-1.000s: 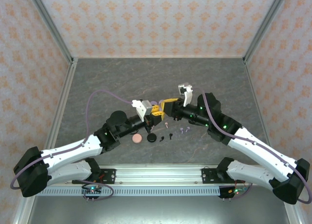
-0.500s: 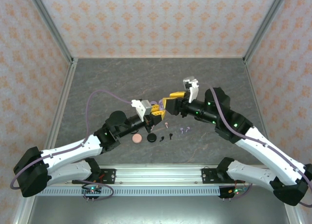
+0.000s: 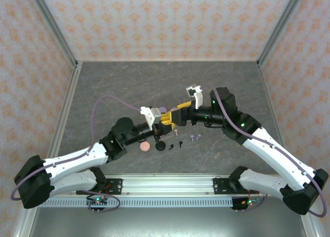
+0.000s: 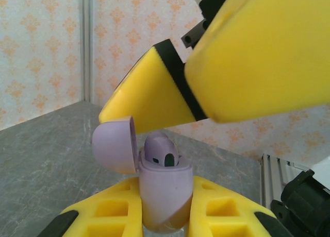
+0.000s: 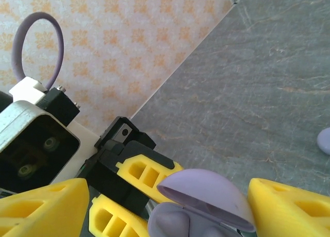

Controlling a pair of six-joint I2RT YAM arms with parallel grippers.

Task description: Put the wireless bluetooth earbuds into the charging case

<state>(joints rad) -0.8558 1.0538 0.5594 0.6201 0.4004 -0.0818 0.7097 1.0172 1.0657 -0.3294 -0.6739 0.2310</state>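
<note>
Lavender was the charging case, pinched upright between the closed yellow fingers of the left end effector above the grey desk, its lid hinged open and one seated lavender earbud poking out of the well. The right end effector hovered just over it, jaws spread wide (nothing gripped between them). On the desk below lay a pink disc case, a black case, a pink earbud, two black earbuds and loose lavender earbuds.
</note>
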